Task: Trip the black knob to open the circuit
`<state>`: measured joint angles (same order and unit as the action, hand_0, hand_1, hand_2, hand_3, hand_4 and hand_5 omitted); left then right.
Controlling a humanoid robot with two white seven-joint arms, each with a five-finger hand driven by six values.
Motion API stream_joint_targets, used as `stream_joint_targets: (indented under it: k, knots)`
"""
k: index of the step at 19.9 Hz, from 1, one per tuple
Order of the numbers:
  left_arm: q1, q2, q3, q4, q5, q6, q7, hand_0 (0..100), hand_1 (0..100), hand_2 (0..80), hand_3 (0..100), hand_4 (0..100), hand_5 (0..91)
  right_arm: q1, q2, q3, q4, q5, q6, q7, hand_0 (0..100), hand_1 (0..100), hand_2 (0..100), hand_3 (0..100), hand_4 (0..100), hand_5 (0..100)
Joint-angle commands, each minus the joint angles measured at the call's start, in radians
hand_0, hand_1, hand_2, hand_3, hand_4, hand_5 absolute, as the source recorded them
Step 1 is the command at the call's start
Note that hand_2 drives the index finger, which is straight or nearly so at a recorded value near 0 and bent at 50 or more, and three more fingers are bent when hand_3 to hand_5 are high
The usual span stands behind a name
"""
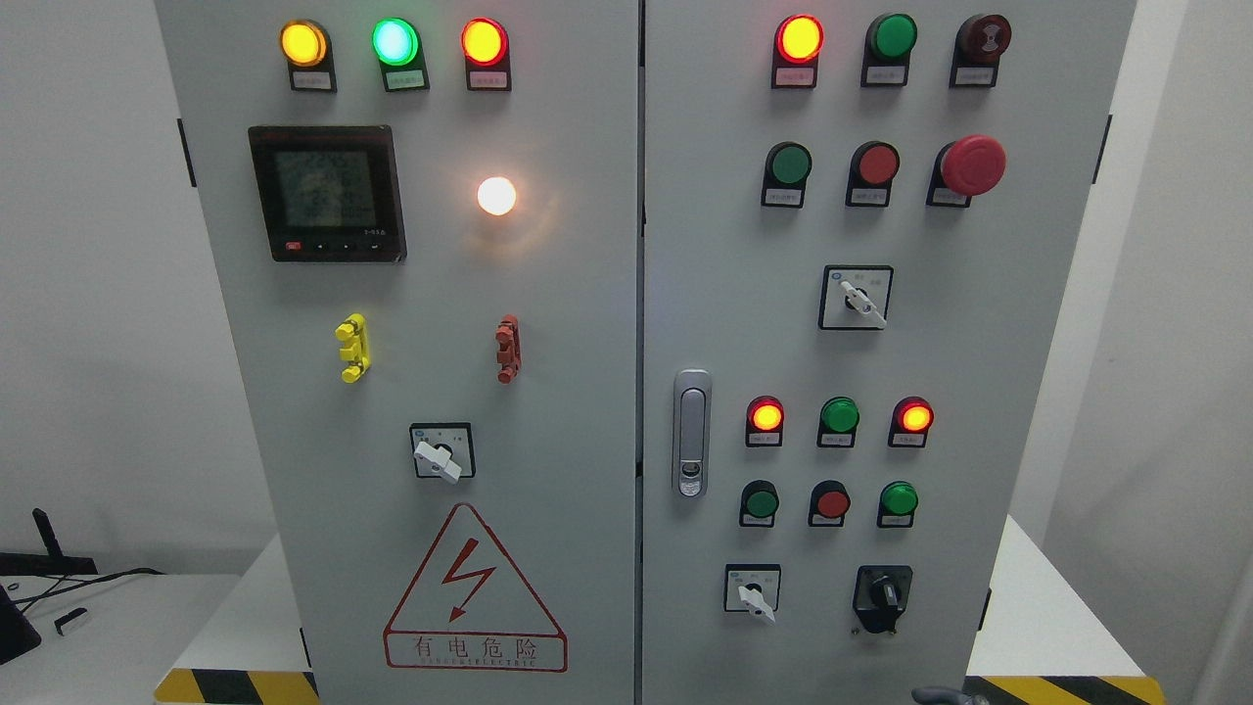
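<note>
The black knob [884,592] sits at the lower right of the grey cabinet's right door [724,294], on a black mount, with its handle pointing roughly straight up. A small grey part of my right hand [948,696] pokes up at the bottom edge, just below and to the right of the knob and apart from it. Too little of the hand shows to read its pose. My left arm is out of view.
White selector switches sit on the right door [756,595] [859,299] and on the left door [440,456]. Lit lamps, push buttons and a red mushroom button [973,164] fill the upper panels. A silver door latch [691,433] is near the middle seam.
</note>
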<state>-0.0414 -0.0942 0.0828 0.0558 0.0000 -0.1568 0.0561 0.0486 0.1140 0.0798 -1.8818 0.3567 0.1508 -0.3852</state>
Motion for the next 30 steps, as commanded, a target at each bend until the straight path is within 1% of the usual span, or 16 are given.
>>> stream_joint_targets:
  k: [1, 4, 14, 24, 30]
  knots:
    - [0.0, 0.001, 0.0, -0.001, -0.031, 0.0, -0.001, 12, 39, 0.0, 0, 0, 0.0, -0.035, 0.012, 0.003, 0.082, 0.004, 0.003, -0.012, 26, 74, 47, 80, 85, 98]
    - [0.0, -0.001, 0.0, 0.001, -0.031, 0.0, -0.001, 12, 39, 0.0, 0, 0, 0.0, -0.044, 0.012, -0.008, 0.105, 0.002, 0.003, -0.012, 26, 74, 47, 81, 85, 98]
    - [0.0, -0.001, 0.0, -0.001, -0.031, 0.0, -0.001, 12, 39, 0.0, 0, 0, 0.0, -0.125, 0.013, -0.066, 0.179, -0.005, 0.013, -0.012, 27, 73, 46, 82, 86, 98]
    - [0.0, -0.001, 0.0, 0.001, -0.031, 0.0, -0.001, 12, 39, 0.0, 0, 0, 0.0, -0.17, 0.013, -0.072, 0.233, -0.007, 0.013, -0.014, 27, 73, 45, 83, 86, 98]
    - [0.0, -0.001, 0.0, -0.001, -0.031, 0.0, -0.001, 12, 39, 0.0, 0, 0, 0.0, -0.203, 0.012, -0.104, 0.259, -0.009, 0.013, -0.012, 27, 73, 45, 83, 86, 98]
